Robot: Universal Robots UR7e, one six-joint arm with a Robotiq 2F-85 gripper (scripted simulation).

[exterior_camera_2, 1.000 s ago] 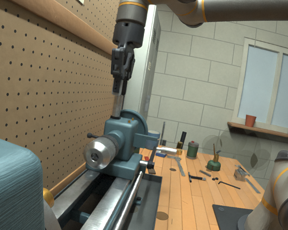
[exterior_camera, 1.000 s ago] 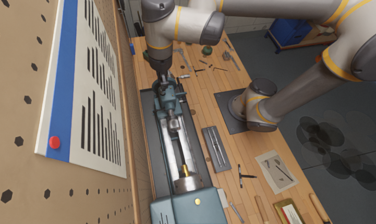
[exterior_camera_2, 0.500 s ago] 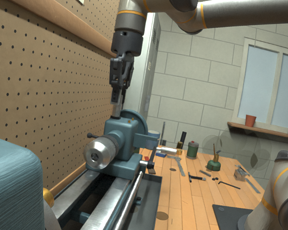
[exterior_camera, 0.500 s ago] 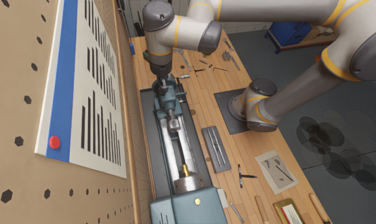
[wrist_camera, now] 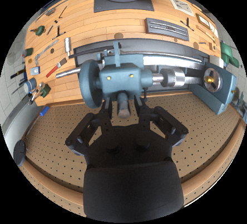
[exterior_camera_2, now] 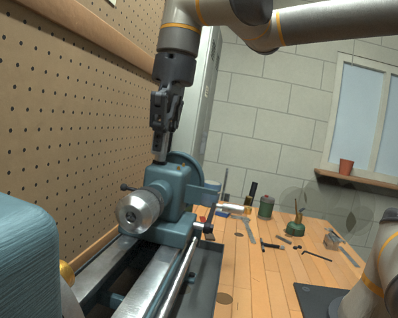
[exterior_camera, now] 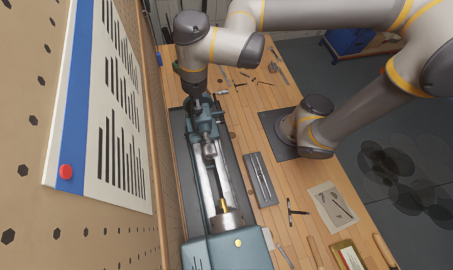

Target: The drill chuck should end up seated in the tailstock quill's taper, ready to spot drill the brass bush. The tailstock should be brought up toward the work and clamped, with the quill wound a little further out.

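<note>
My gripper (wrist_camera: 123,103) (exterior_camera_2: 160,155) (exterior_camera: 195,107) points straight down over the back of the teal tailstock (exterior_camera_2: 168,198) (exterior_camera: 201,122) (wrist_camera: 119,78), open, with its fingers on either side of an upright grey lever (wrist_camera: 123,106) on the tailstock's wall side. It holds nothing. The silver drill chuck (exterior_camera_2: 137,208) (exterior_camera: 209,149) (wrist_camera: 172,77) sits in the quill at the tailstock's front, facing the brass bush (exterior_camera: 223,204) (wrist_camera: 209,79) in the headstock chuck. The handwheel (wrist_camera: 89,83) (exterior_camera_2: 189,167) is at the tailstock's rear, and a black-handled clamp lever (exterior_camera_2: 209,219) stands on its bench side.
The lathe bed (exterior_camera: 211,177) runs along the pegboard wall (exterior_camera_2: 55,119). The teal headstock (exterior_camera: 226,251) closes its near end. Small tools, an oil can (exterior_camera_2: 295,226) and a tin (exterior_camera_2: 266,207) lie on the wooden bench (exterior_camera_2: 271,267), and a tool tray (exterior_camera: 260,177) lies beside the bed.
</note>
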